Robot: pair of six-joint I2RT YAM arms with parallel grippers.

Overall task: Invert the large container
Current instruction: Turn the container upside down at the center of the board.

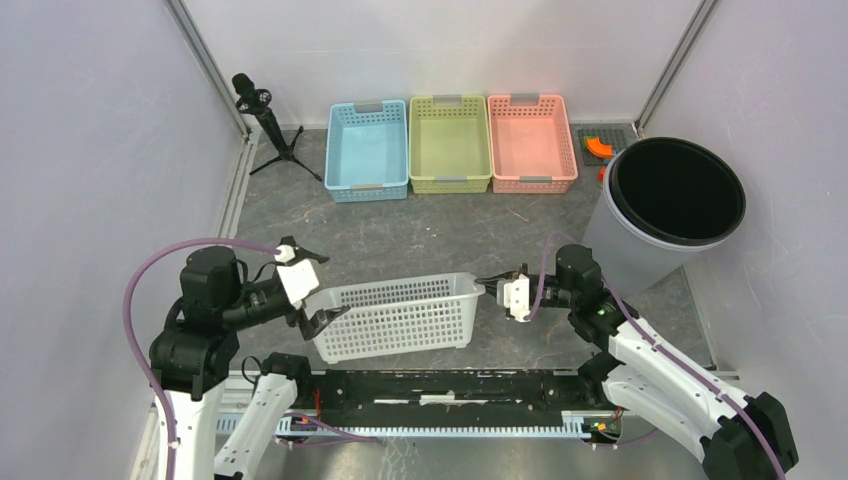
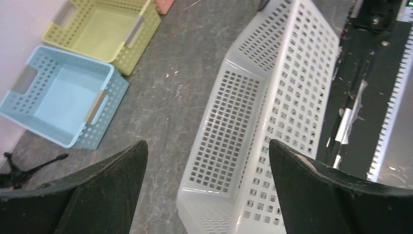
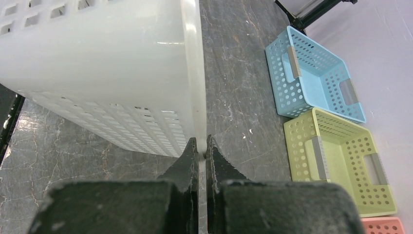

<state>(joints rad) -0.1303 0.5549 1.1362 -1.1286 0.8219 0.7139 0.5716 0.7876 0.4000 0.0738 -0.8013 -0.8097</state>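
The large container, a white perforated basket [image 1: 400,315], stands upright near the table's front edge, with its opening facing up. My right gripper [image 1: 490,287] is shut on the thin rim at its right end; in the right wrist view the rim runs between the closed fingertips [image 3: 202,141] and the basket [image 3: 97,63] fills the upper left. My left gripper [image 1: 312,290] stands wide open at the left end. In the left wrist view the basket [image 2: 272,97] lies ahead of the gripper [image 2: 208,144], touching neither finger.
Three small baskets line the back: blue [image 1: 367,150], green [image 1: 450,143] and pink [image 1: 532,142]. A tall grey bin [image 1: 670,205] stands at the right, close behind the right arm. A black tripod [image 1: 265,120] is at the back left. A black rail [image 1: 450,385] runs along the near edge.
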